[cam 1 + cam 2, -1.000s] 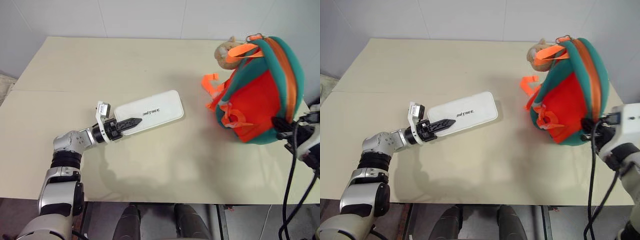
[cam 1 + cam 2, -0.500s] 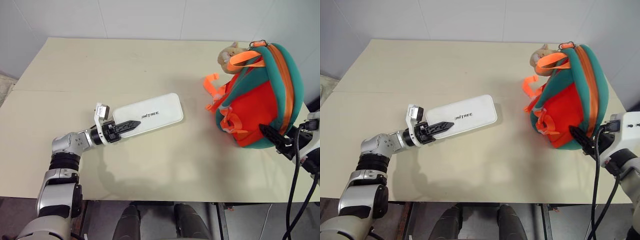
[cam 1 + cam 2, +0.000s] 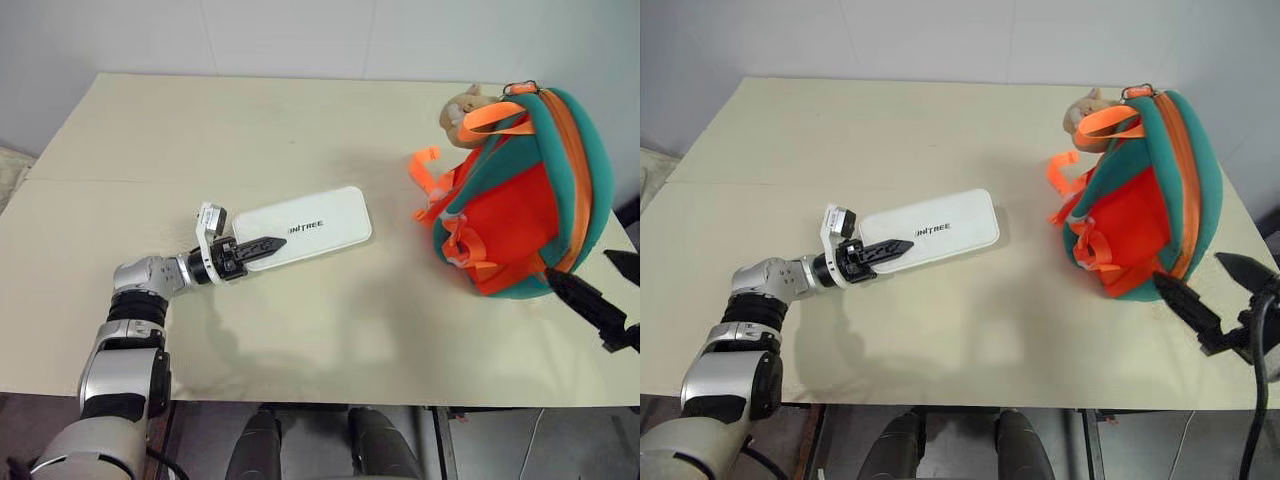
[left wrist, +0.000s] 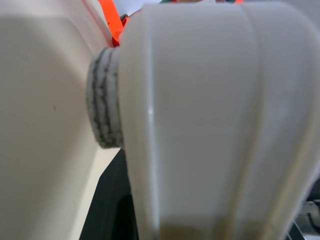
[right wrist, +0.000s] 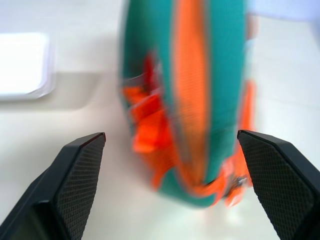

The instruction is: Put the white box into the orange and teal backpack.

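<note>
Dark lettering "UNITREE" across the lid of the white box (image 3: 305, 227)

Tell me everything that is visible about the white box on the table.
The flat, elongated white rectangular box has rounded corners and a smooth, plastic-looking lid with small dark lettering near the middle. It lies flat and closed on the beige table, turned at a slant, well apart from the orange and teal backpack. The left gripper lies over its near end, one black finger on the lid. Nothing else touches it.
</note>
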Controlling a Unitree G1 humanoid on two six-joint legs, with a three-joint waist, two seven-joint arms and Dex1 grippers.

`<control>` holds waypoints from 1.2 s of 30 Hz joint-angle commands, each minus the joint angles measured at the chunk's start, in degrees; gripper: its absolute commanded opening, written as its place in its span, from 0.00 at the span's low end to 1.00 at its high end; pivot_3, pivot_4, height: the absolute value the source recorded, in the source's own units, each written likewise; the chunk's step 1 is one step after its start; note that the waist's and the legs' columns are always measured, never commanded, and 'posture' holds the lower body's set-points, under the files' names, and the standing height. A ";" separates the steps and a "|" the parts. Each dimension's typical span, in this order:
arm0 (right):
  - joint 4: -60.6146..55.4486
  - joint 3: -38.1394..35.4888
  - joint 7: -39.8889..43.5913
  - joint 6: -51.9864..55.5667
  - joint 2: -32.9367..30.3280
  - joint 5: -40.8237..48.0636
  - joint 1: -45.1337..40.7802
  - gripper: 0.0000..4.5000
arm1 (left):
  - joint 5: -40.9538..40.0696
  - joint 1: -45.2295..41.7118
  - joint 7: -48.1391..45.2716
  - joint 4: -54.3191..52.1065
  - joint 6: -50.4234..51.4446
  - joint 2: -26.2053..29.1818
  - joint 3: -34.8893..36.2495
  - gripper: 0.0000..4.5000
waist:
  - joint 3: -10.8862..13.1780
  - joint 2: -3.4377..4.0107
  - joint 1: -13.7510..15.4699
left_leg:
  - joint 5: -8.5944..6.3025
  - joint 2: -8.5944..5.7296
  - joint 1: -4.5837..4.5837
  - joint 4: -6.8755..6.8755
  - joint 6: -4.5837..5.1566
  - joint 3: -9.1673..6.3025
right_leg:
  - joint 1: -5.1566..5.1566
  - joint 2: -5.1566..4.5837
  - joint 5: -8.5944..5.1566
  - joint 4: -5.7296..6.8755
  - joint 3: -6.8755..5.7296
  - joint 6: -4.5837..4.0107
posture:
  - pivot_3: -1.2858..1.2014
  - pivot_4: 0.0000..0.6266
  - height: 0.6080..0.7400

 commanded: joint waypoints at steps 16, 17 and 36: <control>23.10 57.78 -21.55 -20.89 -1.29 -23.60 -39.33 0.99 | -3.31 8.84 2.34 -13.60 3.86 5.42 8.86 0.28 | 0.00 -0.12 -1.12 | 0.07 0.04 -0.04 -0.15 0.01 -0.03 | -0.20 0.00 0.08 0.11 0.03 0.00 | 0.52 0.24 1.00; 24.65 59.48 -21.27 -20.82 0.48 -25.73 -41.84 0.99 | -3.95 9.82 3.13 -15.25 4.68 5.61 9.71 0.28 | 0.01 -0.11 -1.19 | 0.07 0.05 -0.02 -0.19 0.00 -0.03 | -0.22 0.00 0.08 0.13 0.03 0.00 | 0.52 0.24 1.00; 56.90 67.61 -19.09 -43.33 35.01 -64.22 -58.17 0.47 | -11.37 17.72 12.79 -28.80 9.50 5.18 16.41 0.28 | -0.01 -0.13 -1.15 | 0.20 0.05 0.02 -0.18 -0.17 -0.07 | -0.31 0.01 0.10 0.53 -0.03 -0.07 | 0.52 0.24 1.00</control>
